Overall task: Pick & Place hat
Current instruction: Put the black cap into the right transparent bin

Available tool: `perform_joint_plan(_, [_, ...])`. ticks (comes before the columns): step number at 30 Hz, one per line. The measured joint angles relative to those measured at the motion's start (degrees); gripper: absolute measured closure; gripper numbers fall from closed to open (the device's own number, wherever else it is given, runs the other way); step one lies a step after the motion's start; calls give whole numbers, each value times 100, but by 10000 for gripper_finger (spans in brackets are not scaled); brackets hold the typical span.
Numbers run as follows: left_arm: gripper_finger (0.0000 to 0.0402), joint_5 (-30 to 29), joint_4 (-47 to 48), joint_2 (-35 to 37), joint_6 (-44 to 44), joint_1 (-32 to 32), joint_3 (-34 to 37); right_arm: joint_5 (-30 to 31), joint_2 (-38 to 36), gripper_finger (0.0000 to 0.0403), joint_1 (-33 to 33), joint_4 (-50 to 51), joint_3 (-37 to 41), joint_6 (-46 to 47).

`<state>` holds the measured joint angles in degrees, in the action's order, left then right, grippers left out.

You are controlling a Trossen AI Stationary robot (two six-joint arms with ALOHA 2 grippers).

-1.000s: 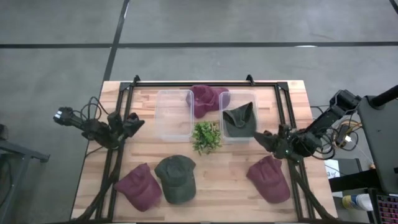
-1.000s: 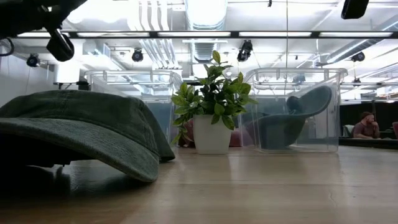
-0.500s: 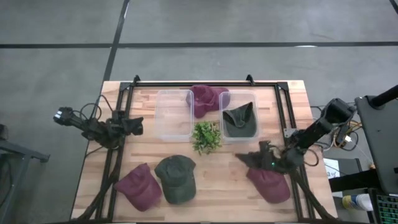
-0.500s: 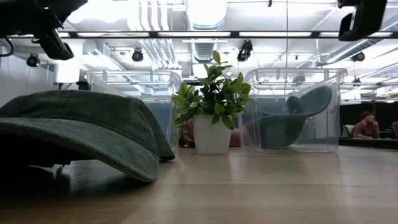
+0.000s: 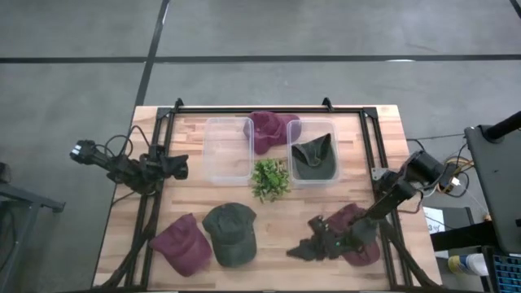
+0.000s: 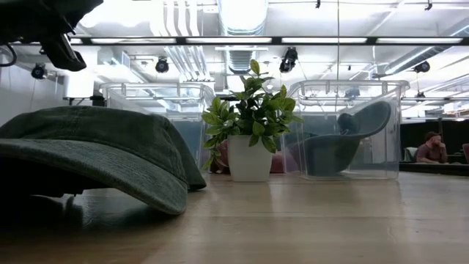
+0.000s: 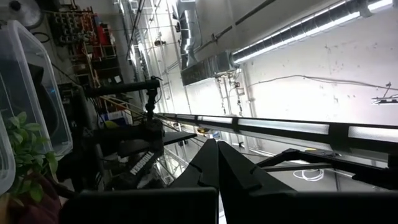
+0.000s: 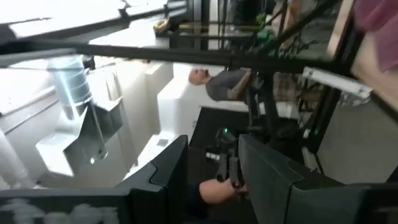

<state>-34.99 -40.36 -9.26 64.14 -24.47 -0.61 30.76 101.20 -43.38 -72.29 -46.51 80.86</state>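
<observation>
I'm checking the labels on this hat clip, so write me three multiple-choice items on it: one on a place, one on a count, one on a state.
1. Where is the right gripper?
A. Over the empty bin
B. Near the table's front edge, beside the maroon hat on the right
C. Above the plant

2. How many hats lie on the bare table, outside the bins?
A. Two
B. Four
C. Five

3. What is in the right bin?
A. A dark green hat
B. Nothing
C. The plant

Answers: 1 B, the right gripper is low by the maroon hat. 2 B, that one, two other maroon hats and a green hat. 3 A, the right bin holds a dark green hat.
</observation>
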Motion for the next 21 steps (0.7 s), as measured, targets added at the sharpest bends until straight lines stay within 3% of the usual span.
perform_joint_plan(5, [402, -211, 4, -2, -2, 0, 1, -82, 756, 266, 4, 13, -865, 63])
perform_joint_plan(9, [402, -227, 6, -2, 0, 0, -2, -81, 1354, 268, 52, 422, -1603, 956])
perform_joint_plan(21, [402, -95, 8, -2, 0, 0, 1, 721, 2636, 257, 72, 3533, -3610, 3457])
